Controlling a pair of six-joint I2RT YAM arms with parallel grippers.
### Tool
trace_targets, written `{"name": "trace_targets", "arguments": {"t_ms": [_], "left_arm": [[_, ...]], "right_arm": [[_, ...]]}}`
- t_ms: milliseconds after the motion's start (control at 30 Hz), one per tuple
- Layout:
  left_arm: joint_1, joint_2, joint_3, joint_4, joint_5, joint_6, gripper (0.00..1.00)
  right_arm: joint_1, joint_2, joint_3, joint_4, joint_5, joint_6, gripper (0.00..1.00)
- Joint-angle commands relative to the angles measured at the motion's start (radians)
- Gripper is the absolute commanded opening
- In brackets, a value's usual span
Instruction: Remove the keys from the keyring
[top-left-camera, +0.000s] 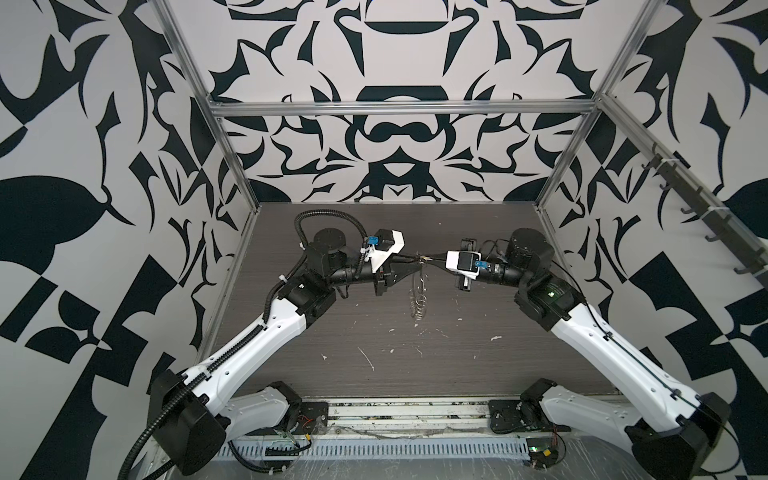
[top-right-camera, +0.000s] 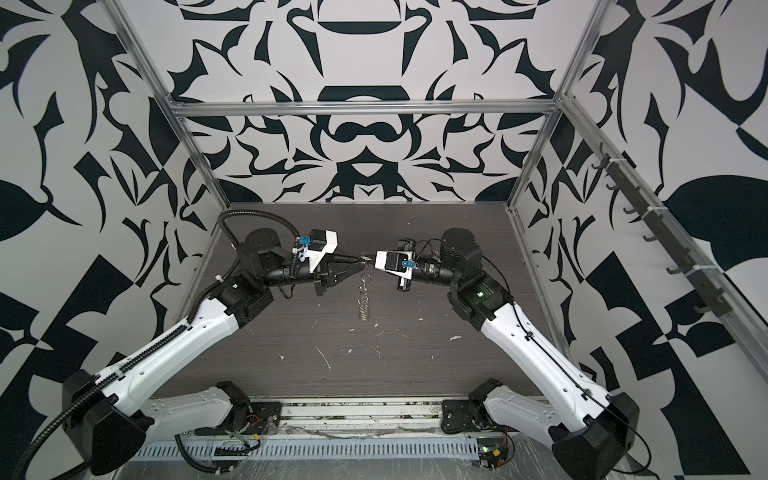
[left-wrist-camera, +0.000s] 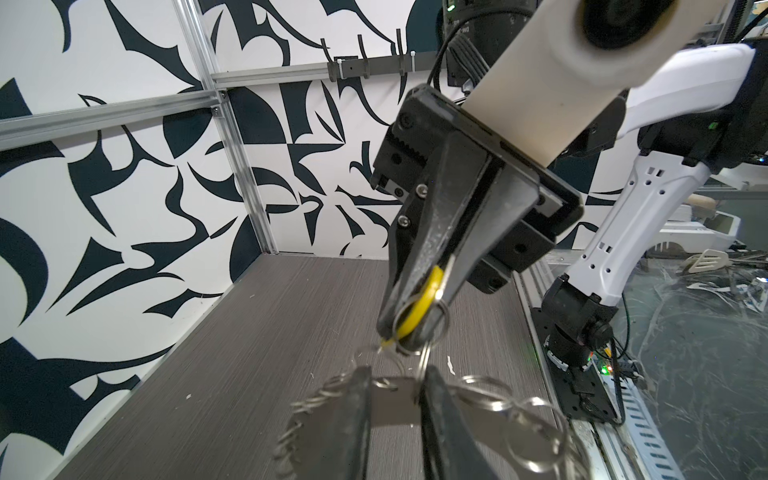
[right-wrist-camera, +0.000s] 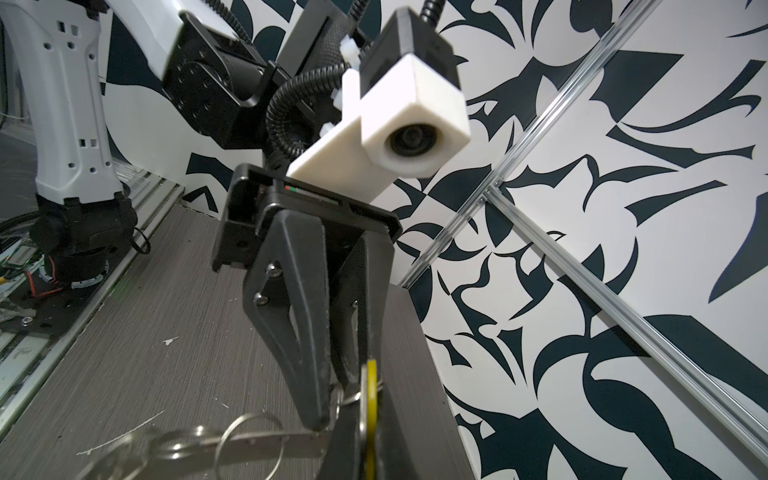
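Yellow keys (left-wrist-camera: 419, 307) pinched in right hand (left-wrist-camera: 409, 338); left hand (left-wrist-camera: 397, 376) narrowly spread astride keyring (top-left-camera: 417, 309), grip unclear.

Above the table (top-left-camera: 353, 332), tag (left-wrist-camera: 415, 318) recorded yellow, keyring (top-left-camera: 417, 309) silver. Table noted dark grey, fine-grained, with white flecks (top-left-camera: 496, 337). Walls (top-left-camera: 395, 62) around table: white, black abstract shapes.

My left gripper (top-left-camera: 415, 261) and right gripper (top-left-camera: 429, 260) meet above the table (top-left-camera: 332, 340).
The keys (right-wrist-camera: 372, 374) sit in my right; the keyring (top-left-camera: 417, 299) hangs beneath.
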Motion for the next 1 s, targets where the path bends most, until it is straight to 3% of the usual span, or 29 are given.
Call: {"name": "trace_targets", "arguments": {"t_ms": [0,67,200,567,767,967], "left_arm": [[-0.001,-0.016,0.017,0.019,0.004,-0.01,0.23],[-0.001,-0.017,0.017,0.016,0.004,-0.01,0.2],[0.0,-0.021,0.019,-0.013,0.008,0.01,0.0],[-0.022,-0.037,0.157,-0.365,-0.243,0.267,0.0],[-0.077,0.003,0.247,-0.518,-0.347,0.365,0.0],[-0.095,0.014,0.287,-0.59,-0.392,0.418,0.0]], "right_arm": [[0.004,-0.005,0.018,0.078,-0.019,0.019,0.0],[0.003,-0.001,0.022,0.081,-0.021,0.021,0.0],[0.002,-0.003,0.016,0.083,0.0,0.028,0.0],[0.003,-0.065,-0.053,-0.083,0.121,0.035,0.0],[0.003,-0.078,-0.066,-0.111,0.147,0.075,0.31],[0.0,-0.113,-0.048,-0.133,0.152,0.062,0.33]]}}
